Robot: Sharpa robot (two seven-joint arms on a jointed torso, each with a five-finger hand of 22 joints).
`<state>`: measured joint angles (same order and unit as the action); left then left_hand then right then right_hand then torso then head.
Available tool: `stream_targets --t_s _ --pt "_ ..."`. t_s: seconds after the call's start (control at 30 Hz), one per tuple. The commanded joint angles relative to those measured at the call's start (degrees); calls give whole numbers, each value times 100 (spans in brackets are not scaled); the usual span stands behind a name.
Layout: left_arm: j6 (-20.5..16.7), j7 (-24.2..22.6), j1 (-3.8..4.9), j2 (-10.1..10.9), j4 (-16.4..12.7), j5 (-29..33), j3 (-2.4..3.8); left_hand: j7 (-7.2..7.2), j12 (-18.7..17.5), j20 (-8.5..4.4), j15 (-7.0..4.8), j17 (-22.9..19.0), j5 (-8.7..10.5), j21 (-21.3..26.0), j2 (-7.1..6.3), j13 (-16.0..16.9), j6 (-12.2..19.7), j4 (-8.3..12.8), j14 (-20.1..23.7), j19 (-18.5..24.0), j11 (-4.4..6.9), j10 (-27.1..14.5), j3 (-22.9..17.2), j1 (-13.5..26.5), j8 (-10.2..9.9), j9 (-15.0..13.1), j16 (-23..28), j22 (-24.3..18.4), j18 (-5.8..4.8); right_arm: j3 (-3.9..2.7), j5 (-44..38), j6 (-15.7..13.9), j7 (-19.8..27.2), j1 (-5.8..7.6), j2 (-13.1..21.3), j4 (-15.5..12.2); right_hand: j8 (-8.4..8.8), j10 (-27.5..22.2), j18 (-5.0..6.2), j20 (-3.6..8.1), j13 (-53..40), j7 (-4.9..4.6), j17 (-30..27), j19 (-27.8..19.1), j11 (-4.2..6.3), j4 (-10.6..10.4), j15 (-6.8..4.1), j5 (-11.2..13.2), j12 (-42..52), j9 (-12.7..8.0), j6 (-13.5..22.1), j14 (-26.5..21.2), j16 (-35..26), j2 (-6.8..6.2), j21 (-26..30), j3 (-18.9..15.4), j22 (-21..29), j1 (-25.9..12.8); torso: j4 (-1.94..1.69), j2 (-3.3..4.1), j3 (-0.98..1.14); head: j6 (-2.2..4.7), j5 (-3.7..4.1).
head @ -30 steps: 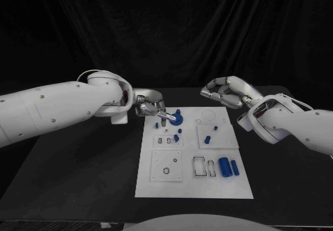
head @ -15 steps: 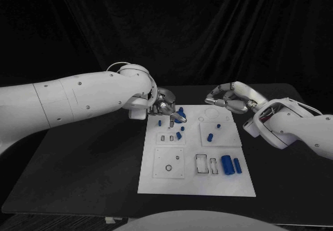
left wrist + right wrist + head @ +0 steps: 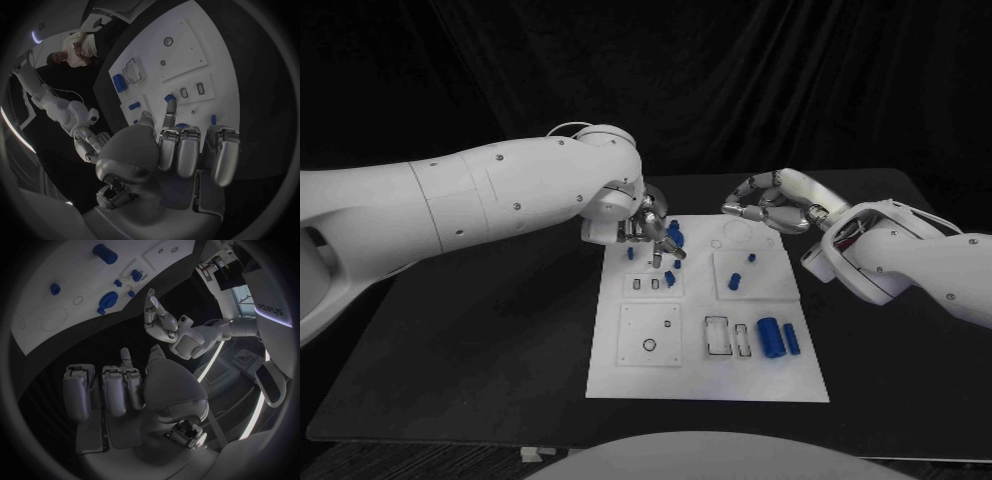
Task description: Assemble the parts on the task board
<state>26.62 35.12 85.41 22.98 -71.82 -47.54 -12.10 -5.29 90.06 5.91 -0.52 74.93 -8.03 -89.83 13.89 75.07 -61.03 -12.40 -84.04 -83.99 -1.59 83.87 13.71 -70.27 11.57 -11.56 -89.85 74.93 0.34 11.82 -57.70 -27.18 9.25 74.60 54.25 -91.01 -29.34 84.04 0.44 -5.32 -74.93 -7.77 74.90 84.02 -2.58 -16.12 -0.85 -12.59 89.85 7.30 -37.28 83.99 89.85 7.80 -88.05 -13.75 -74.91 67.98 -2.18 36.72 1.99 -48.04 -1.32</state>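
Left robot hand (image 3: 643, 222) hovers fingers-down over the board's (image 3: 708, 385) far corner, holding nothing I can make out; blue parts (image 3: 674, 236) sit just beneath. Right robot hand (image 3: 764, 204) curls empty beyond the far edge.

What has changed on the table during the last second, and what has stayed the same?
The left hand has moved further over the far left corner of the task board, its fingers now on the near side of the round blue part. The right hand has stayed near the board's far edge, holding nothing. The blue parts lie as before.
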Motion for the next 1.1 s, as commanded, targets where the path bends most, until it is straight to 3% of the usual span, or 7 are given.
stream_targets --t_s 0.03,0.13,0.4,0.47,0.7,1.03,1.1 --pt "491 545 -3 -104 151 188 5 -7 -6 -42 -52 1507 38 -17 -24 1493 -32 -48 -596 -601 18 613 -13 116 -65 -2 -15 1507 -34 -3 -16 50 -113 -20 -16 8 5 596 32 -46 -1507 -5 1510 416 -17 7 25 10 15 -9 39 601 15 19 31 -32 -1409 60 14 -17 20 -14 -36" --pt "550 641 -14 -185 273 191 5 -8 -6 -47 -57 1507 33 -17 -28 1493 -37 -73 -596 -601 19 613 -27 171 -94 1 -15 1507 -34 -3 -16 51 -111 -29 -31 17 10 596 36 -45 -1507 -4 1510 406 -16 6 23 -8 15 -13 49 601 15 19 43 -38 -1403 80 23 -29 32 -45 -60" --pt "325 717 -56 -310 394 193 4 16 -6 -78 -90 1507 -98 -17 -135 1493 -90 52 -596 -601 49 613 -168 113 -181 2 -15 1507 -34 -3 -16 106 -127 -58 -40 16 13 596 50 -44 -1507 -2 1510 373 -14 4 22 -29 15 -18 60 601 15 17 84 -47 -1385 101 29 -26 20 -102 -85" --pt "312 721 -71 -331 411 193 4 16 -6 -83 -96 1507 -70 -17 -162 1493 -95 69 -596 -601 51 613 -178 107 -193 3 -15 1507 -34 -3 -16 122 -132 -61 -47 19 13 596 51 -44 -1507 -2 1510 370 -14 3 22 -30 15 -18 60 601 15 16 88 -48 -1383 102 32 -47 33 -140 -94" --pt "189 654 -210 -436 544 193 4 -2 -6 -93 -101 1507 -47 -17 -180 1493 -37 97 -596 -601 46 613 -241 107 -281 27 -15 1507 -34 -3 -16 133 -123 -69 -69 27 14 596 55 -43 -1507 -1 1510 361 -13 0 22 -32 15 -19 63 601 15 16 98 -52 -1379 102 18 -64 36 -196 -79" --pt "6 675 -394 -549 799 193 4 3 -6 -96 -103 1507 -140 -17 -208 1493 -67 149 -596 -601 48 613 -315 81 -317 31 -15 1507 -34 -3 -16 112 -40 -77 -44 34 9 596 54 -39 -1507 5 1510 362 -7 4 17 -107 15 -26 66 601 15 1 99 -79 -1379 163 37 -90 54 -196 -107" --pt "-9 675 -429 -571 863 193 4 6 -6 -97 -106 1507 -147 -17 -217 1493 -78 159 -596 -601 51 613 -324 77 -319 31 -15 1507 -34 -3 -16 109 -25 -87 -46 39 8 596 56 -38 -1507 5 1510 357 -7 4 17 -114 15 -27 65 601 15 -1 104 -82 -1377 170 32 -84 47 -196 -112"
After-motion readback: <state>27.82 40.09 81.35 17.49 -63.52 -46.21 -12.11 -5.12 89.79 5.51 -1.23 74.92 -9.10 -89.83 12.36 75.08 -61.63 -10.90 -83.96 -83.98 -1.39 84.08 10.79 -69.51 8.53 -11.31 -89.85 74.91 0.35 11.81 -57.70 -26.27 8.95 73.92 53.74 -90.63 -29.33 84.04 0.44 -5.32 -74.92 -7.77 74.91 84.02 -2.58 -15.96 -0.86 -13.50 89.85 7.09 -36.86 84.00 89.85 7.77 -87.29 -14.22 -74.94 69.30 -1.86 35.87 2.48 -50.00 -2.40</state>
